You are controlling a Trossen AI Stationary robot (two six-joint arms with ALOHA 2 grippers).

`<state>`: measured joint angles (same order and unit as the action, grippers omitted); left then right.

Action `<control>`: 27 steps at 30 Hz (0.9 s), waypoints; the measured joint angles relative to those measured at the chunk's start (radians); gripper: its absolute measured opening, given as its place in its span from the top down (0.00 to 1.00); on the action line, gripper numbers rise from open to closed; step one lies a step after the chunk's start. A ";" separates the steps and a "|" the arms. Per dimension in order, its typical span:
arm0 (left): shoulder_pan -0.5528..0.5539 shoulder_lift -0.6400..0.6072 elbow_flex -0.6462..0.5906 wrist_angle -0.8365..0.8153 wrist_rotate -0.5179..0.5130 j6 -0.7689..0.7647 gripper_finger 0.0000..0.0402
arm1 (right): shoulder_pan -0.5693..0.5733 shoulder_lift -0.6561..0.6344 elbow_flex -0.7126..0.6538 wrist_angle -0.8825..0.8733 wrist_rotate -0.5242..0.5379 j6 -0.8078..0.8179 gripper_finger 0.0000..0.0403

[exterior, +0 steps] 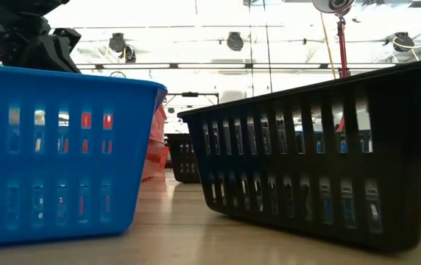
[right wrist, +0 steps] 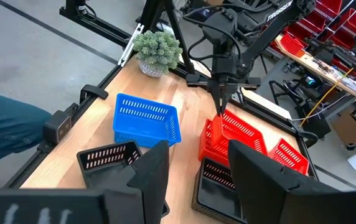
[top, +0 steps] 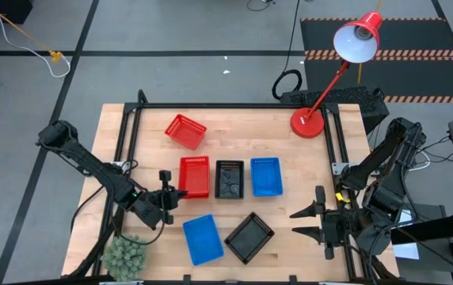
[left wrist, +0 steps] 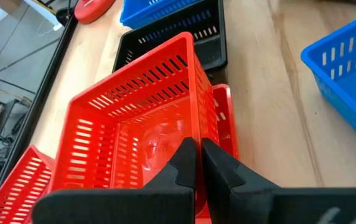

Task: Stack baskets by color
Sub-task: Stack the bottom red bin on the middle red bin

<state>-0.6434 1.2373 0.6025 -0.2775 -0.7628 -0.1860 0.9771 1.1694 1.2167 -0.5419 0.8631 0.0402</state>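
Note:
In the table's middle row stand a red basket (top: 194, 176), a black basket (top: 229, 179) and a blue basket (top: 266, 176). The red one is two baskets: an upper one (left wrist: 134, 118) sits tilted in a lower one (left wrist: 224, 115). My left gripper (top: 165, 190) is shut on the upper one. Another red basket (top: 185, 131) lies askew farther back. A blue basket (top: 203, 239) and a black basket (top: 249, 237) sit near the front edge. My right gripper (top: 315, 222) hangs open above the near right, touching nothing. My left gripper pinches the rim of the upper red basket's near wall (left wrist: 196, 134) at its left end, between its two fingers (left wrist: 187, 165). The fingers slant down from the table's left (right wrist: 220, 102). The basket sits tilted, its lower part resting in the red basket beneath.
A red lamp base (top: 307, 123) stands at the back right, its shade (top: 359, 38) beyond the table. A small potted plant (top: 127, 253) sits at the near left corner. Bare wood lies at the far left. A person in blue (right wrist: 4, 127) shows beside the table.

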 joint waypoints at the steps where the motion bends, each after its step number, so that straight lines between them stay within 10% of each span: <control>1: 0.000 0.000 0.000 0.000 0.002 0.000 0.98 | 0.000 0.000 0.000 0.000 0.000 0.000 0.61; 18: 0.008 0.053 -0.034 0.045 0.044 -0.035 0.94 | 0.000 0.000 0.000 0.000 0.000 0.000 0.61; 27: 0.009 0.053 -0.034 0.044 0.017 -0.042 0.71 | 0.000 0.000 0.000 0.000 0.000 0.000 0.61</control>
<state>-0.6342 1.2900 0.5682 -0.2340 -0.7462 -0.2282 0.9771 1.1694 1.2167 -0.5419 0.8627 0.0402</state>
